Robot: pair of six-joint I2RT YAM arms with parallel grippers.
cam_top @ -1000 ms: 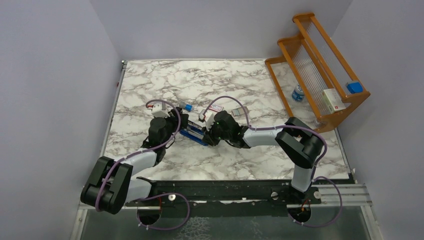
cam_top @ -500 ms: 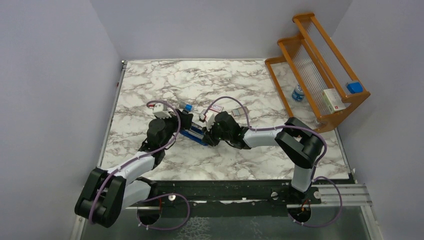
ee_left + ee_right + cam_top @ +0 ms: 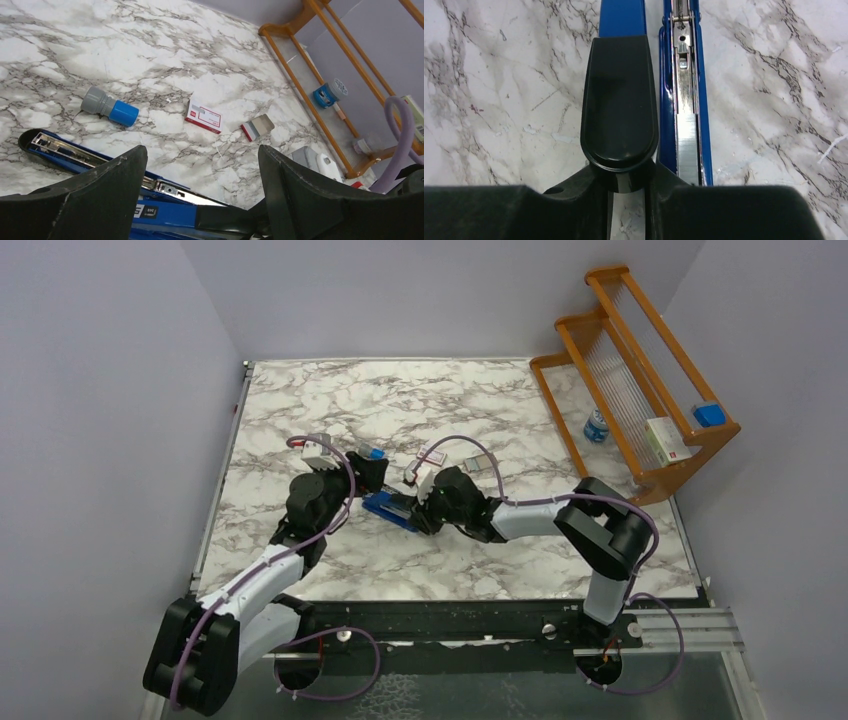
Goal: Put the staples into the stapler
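Staples [image 3: 687, 145] beside right pincer [image 3: 626, 176] (inside stapler [image 3: 667, 100]).

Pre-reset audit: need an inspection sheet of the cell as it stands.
Surface: marble table, no damage seen.
Job's things: stapler lies open; staples sit in its channel; staple box nearby.
Clutter: blue-capped tube, small card piece.
Hands: left hand open, empty; right hand slightly open at the stapler's black cover.
Cables: purple cables loop along both arms.
Surroundings: wooden rack with a bottle and a box; plain walls.
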